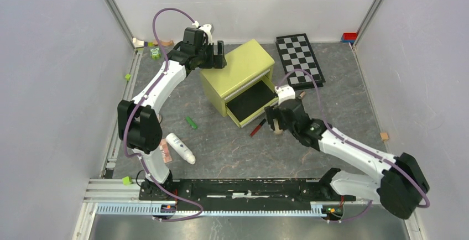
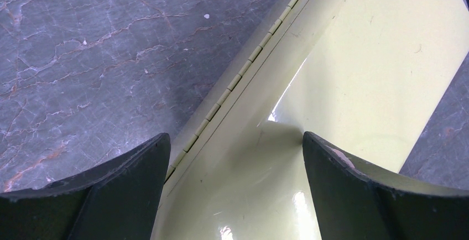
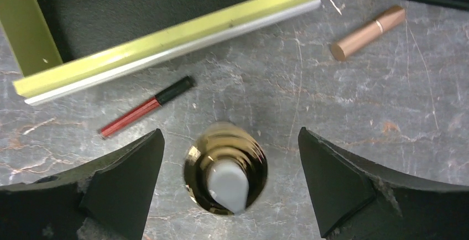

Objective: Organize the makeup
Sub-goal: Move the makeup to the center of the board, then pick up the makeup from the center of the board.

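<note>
A beige bottle with a gold cap (image 3: 225, 168) stands upright on the table between the fingers of my right gripper (image 3: 230, 131), which is open and apart from it on both sides. A red stick (image 3: 146, 106) lies just ahead, beside the front of the open drawer (image 3: 166, 41). A white tube (image 1: 181, 147) and a pink-brown palette (image 1: 165, 151) lie near the left arm's base. My left gripper (image 2: 235, 140) is open over the hinged top of the yellow-green box (image 2: 359, 57), holding nothing.
A rose-gold lipstick (image 3: 368, 32) lies right of the drawer, near the checkerboard (image 1: 300, 57). A small green piece (image 1: 191, 122) lies left of the box (image 1: 238, 66). Small blocks sit along the left wall and back corners.
</note>
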